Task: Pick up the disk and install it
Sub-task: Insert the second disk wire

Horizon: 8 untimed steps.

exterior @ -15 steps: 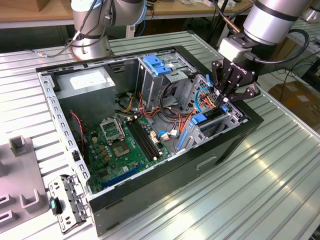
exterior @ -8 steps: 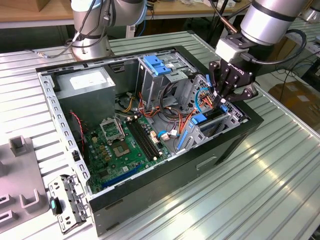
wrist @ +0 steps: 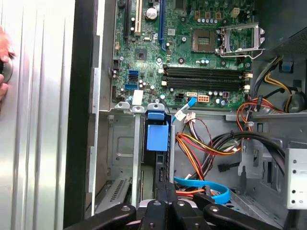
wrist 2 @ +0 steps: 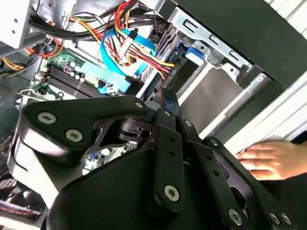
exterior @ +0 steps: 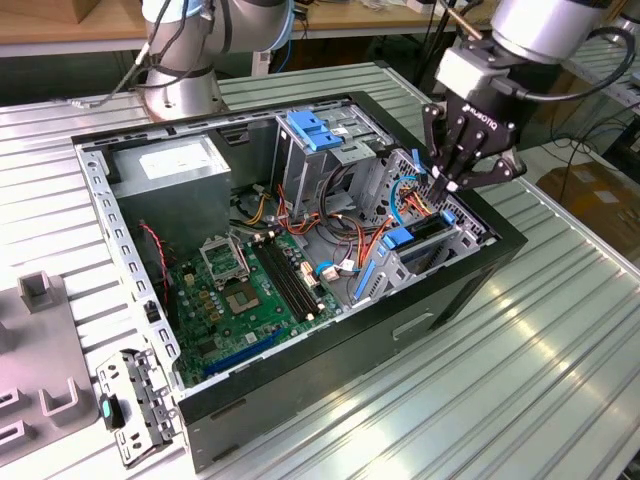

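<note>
The black three-linked tool (exterior: 452, 183) hangs over the drive cage of the open black computer case (exterior: 400, 320), fingers drawn together, apparently pressing the top edge of the dark disk in its bright blue carrier frame (wrist: 157, 136) (already standing in the cage slot). I judge this the seating step; next calls for a straight push down

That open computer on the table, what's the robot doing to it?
The robot arm's pincer is lowered at the drive bay end of the open computer case, with its tip over the bay. A blue-framed disk sits upright in a bay slot just ahead of it. A person's hand rests on the table beside the case.
</note>
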### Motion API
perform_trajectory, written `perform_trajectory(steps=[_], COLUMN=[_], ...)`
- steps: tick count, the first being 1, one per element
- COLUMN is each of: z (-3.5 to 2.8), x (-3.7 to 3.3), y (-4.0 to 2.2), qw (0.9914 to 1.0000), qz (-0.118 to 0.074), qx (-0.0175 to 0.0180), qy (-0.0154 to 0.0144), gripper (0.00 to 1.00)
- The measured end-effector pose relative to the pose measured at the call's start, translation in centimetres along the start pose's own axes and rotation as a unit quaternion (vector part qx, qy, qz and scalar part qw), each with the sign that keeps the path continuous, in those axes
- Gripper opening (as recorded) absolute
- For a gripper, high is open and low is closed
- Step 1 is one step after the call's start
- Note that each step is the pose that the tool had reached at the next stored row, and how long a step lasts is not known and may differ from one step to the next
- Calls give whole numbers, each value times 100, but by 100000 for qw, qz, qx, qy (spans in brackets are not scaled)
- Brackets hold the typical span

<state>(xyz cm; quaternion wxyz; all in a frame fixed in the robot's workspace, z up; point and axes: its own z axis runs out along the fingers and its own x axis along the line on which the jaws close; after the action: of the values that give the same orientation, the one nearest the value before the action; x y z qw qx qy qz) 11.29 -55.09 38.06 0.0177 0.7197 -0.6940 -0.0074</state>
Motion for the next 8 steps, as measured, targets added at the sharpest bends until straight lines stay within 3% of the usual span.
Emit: perform_trajectory(steps=[2,5,8], z=[-106,-130,-131], x=[-8,-47,-86], y=[3,3,1], qw=[100000,99999,99999], qz=[0,12,13], qx=[-4,-13,-44], qy=[56,347,435], gripper=[11,11,11])
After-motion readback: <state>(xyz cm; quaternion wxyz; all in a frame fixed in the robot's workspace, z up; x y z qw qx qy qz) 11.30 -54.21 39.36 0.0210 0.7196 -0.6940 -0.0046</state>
